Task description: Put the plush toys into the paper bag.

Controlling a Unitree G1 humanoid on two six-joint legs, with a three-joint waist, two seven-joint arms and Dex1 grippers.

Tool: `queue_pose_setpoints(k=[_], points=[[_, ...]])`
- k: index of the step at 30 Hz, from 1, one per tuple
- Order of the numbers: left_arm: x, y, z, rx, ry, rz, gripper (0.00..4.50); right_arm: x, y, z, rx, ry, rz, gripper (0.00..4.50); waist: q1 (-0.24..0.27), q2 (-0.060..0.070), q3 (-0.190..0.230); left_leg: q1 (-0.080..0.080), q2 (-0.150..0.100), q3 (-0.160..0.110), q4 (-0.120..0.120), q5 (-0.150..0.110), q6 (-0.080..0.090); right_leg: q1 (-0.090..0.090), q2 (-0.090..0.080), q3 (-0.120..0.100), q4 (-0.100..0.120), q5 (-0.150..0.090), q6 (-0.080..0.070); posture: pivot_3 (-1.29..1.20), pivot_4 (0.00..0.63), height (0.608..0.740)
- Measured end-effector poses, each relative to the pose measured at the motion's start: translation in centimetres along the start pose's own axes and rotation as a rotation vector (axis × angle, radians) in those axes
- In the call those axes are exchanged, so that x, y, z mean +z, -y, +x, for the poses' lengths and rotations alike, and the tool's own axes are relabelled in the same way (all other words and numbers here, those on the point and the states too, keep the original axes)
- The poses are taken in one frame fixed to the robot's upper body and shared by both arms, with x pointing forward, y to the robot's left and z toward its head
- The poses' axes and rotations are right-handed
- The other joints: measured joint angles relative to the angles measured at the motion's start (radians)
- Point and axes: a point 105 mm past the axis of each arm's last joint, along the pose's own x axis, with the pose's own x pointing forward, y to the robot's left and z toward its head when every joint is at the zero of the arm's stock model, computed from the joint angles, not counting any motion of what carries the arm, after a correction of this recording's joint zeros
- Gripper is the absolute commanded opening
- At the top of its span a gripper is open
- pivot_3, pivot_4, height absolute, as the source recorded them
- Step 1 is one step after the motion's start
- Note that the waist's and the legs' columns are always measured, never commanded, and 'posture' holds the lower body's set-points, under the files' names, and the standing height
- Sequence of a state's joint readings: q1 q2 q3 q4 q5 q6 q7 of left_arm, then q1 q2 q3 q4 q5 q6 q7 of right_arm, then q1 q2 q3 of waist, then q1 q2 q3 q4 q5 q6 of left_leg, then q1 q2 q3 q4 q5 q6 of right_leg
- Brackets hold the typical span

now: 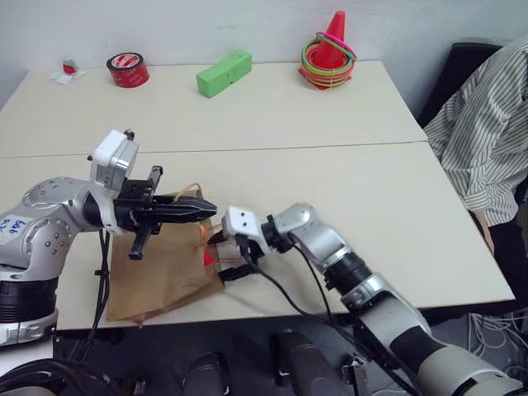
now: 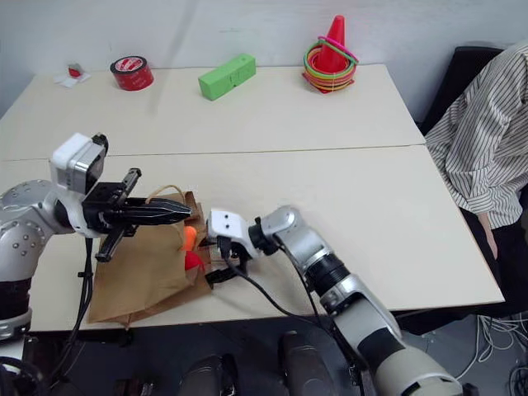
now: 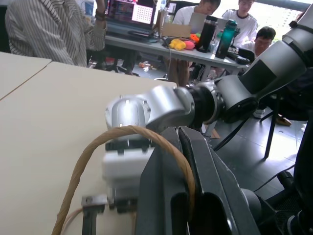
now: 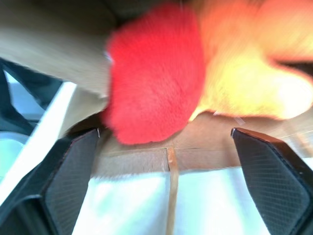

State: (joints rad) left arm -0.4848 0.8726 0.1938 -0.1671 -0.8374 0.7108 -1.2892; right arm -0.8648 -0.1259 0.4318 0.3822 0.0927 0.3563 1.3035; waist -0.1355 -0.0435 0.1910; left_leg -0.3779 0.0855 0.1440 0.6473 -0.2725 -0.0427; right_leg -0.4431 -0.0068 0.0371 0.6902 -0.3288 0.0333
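- Paper bag [image 2: 140, 276] lies flat on the near left part of the tabletop [image 2: 346, 190], with its mouth facing right.
- Left gripper [image 1: 194, 209] has its fingers clamped shut on the bag's cord handle [image 3: 132, 134], lifting the top edge so the mouth gapes.
- Right gripper [image 2: 216, 262] sits just at the mouth with its fingers spread wide and nothing between them; I'd judge it has let go of its load.
- Plush toys are both at the opening: the red plush toy [image 4: 154, 81] and the orange plush toy [image 4: 244, 73] lie side by side just ahead of the open fingers, and from above a bit of red and orange peeks out at the bag's lip.
- To finish this step well, I'd say the toys want a nudge deeper, since they look close to the edge and could roll back out when the handle drops.
- Right arm should draw out straight to the right, keeping its fingers clear of the paper so the bag isn't dragged.
- Left fingers ought to hold the handle up until the right arm is clear.
- Tape roll [image 1: 128, 69], green block [image 1: 223, 73] and cone [image 1: 329, 54] at the far edge are well apart and no concern.
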Motion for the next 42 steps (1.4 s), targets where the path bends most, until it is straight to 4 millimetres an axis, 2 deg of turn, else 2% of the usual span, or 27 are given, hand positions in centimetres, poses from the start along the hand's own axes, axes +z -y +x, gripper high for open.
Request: queue_pose_setpoints(k=[6, 12, 15, 20, 23, 28, 31, 34, 39, 42], points=[[0.0, 0.3, -0.7, 0.027, -0.023, 0.007, 0.0, 0.0, -0.4, -3.1, -0.004, 0.0, 0.12, 4.44, 0.004, 0.0, 0.0, -0.001, -0.001, 0.0, 0.0, -0.001, 0.001, 0.0, -0.001, 0.0, -0.001, 0.0, 0.0, 0.0, 0.15, 0.74], [0.0, 0.6, -0.7, 0.031, -0.029, 0.007, 0.0, -1.6, 1.8, -6.7, -0.199, 0.019, 0.278, 4.44, -0.001, 0.0, 0.0, 0.0, -0.001, 0.0, 0.0, -0.001, 0.001, 0.0, -0.001, 0.0, -0.001, 0.0, 0.0, 0.0, 0.15, 0.74], [0.0, 0.9, -0.6, 0.022, -0.033, 0.013, 0.0, -2.7, 3.1, -6.8, -0.283, 0.037, 0.363, 4.44, -0.006, 0.0, 0.0, 0.0, -0.001, 0.001, -0.001, 0.0, 0.001, 0.0, 0.0, 0.001, -0.001, 0.0, 0.0, 0.0, 0.15, 0.74], [0.0, 0.9, -0.5, 0.03, -0.03, 0.011, 0.0, -2.8, 4.4, -4.9, -0.295, 0.008, 0.368, 4.44, -0.008, 0.0, 0.0, 0.0, -0.001, 0.001, -0.001, 0.0, 0.001, 0.0, 0.0, 0.001, -0.001, 0.0, 0.0, 0.0, 0.15, 0.74], [0.0, 0.9, -0.5, 0.037, -0.031, 0.014, 0.0, -2.5, 4.3, -3.8, -0.237, -0.036, 0.363, 3.83, -0.005, 0.0, 0.0, 0.0, -0.001, 0.001, -0.001, 0.0, 0.001, 0.0, 0.0, 0.0, -0.001, 0.0, 0.0, 0.0, 0.15, 0.74], [0.1, 0.8, -0.8, 0.052, -0.026, 0.02, 0.0, -2.8, 3.1, -3.2, -0.126, -0.076, 0.423, 2.14, -0.003, 0.0, 0.0, 0.0, -0.001, 0.001, -0.001, -0.001, 0.001, 0.0, 0.0, 0.0, -0.002, 0.0, 0.0, 0.0, 0.15, 0.74], [0.1, 0.7, -0.7, 0.061, -0.026, 0.024, 0.0, -3.3, 1.9, -3.0, -0.064, -0.041, 0.539, 1.07, -0.001, 0.0, 0.0, -0.001, 0.0, 0.001, -0.001, -0.001, 0.001, 0.0, -0.001, 0.0, -0.002, 0.0, 0.0, 0.0, 0.15, 0.74], [0.1, 0.7, -0.6, 0.067, -0.019, 0.035, 0.0, -3.2, 0.9, -4.3, -0.047, 0.019, 0.602, 0.03, 0.003, 0.0, 0.0, -0.001, -0.001, 0.0, 0.0, -0.001, 0.001, 0.0, -0.001, 0.0, -0.002, 0.0, 0.0, 0.0, 0.15, 0.74], [0.0, 0.3, -0.4, 0.089, 0.023, 0.06, 0.0, -3.4, -1.7, -8.6, -0.056, 0.177, 0.767, 0.03, 0.026, 0.0, 0.0, -0.003, -0.001, 0.0, 0.0, -0.001, 0.002, 0.0, -0.001, 0.0, -0.004, 0.0, 0.001, 0.0, 0.15, 0.74], [0.5, -0.7, 0.0, 0.132, 0.085, 0.094, 0.0, -1.0, -3.0, -11.3, -0.052, 0.292, 0.775, 0.03, 0.028, 0.0, 0.001, -0.003, -0.001, 0.0, 0.0, -0.001, 0.002, 0.0, -0.001, 0.0, -0.004, 0.001, 0.001, 0.0, 0.15, 0.74]])
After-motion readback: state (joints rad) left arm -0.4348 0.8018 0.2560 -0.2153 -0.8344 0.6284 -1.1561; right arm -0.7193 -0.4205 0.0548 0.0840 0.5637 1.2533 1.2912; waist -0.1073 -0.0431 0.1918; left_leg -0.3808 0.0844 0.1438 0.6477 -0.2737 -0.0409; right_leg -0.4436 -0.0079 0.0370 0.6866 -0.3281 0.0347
